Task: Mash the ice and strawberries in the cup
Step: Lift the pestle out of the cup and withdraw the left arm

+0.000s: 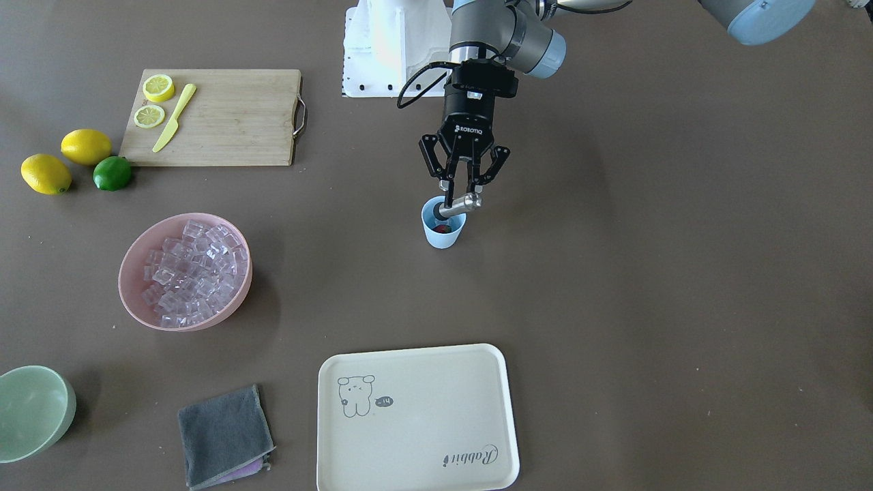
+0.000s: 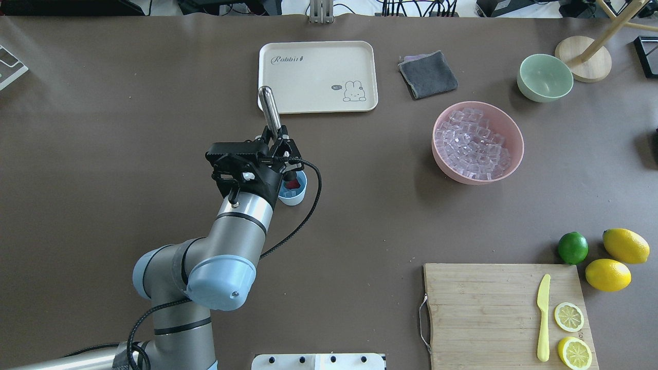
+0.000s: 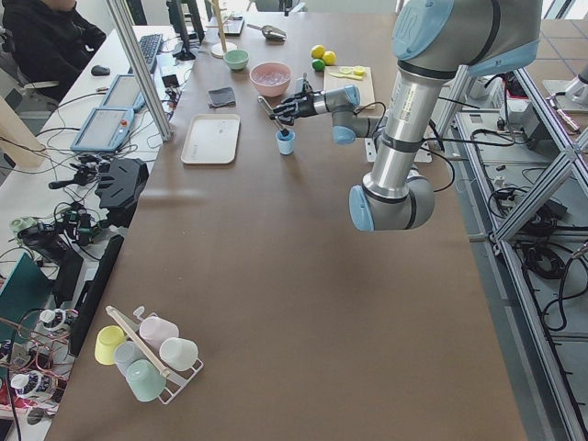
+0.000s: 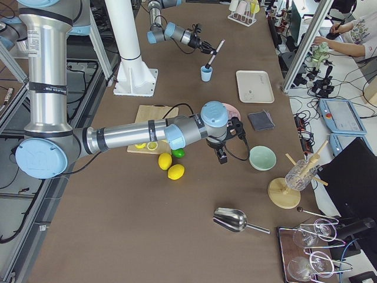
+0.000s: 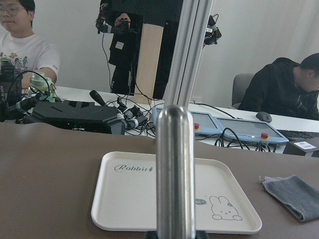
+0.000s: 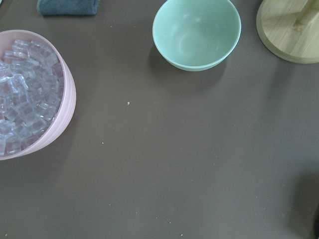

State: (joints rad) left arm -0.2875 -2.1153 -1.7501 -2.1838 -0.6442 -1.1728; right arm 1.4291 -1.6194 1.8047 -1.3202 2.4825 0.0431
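The light blue cup [image 1: 443, 233] stands mid-table, and also shows in the overhead view [image 2: 295, 196]. A red strawberry [image 1: 444, 228] lies inside it. My left gripper [image 1: 462, 193] hangs right above the cup, shut on a metal muddler [image 1: 465, 202] whose dark lower end dips into the cup. The muddler handle [image 2: 270, 109] slants up toward the tray and stands in the middle of the left wrist view [image 5: 174, 169]. The ice [image 1: 191, 267] is piled in a pink bowl [image 1: 131, 273]; I cannot tell if any is in the cup. My right gripper [image 4: 222, 154] hovers near the pink bowl; it is open.
A cream tray [image 1: 416, 419] and a grey cloth [image 1: 224, 435] lie at the operators' side. A pale green bowl [image 1: 31, 409] sits near them. A cutting board [image 1: 225, 116] holds lemon slices and a yellow knife, with lemons and a lime [image 1: 112, 172] beside it.
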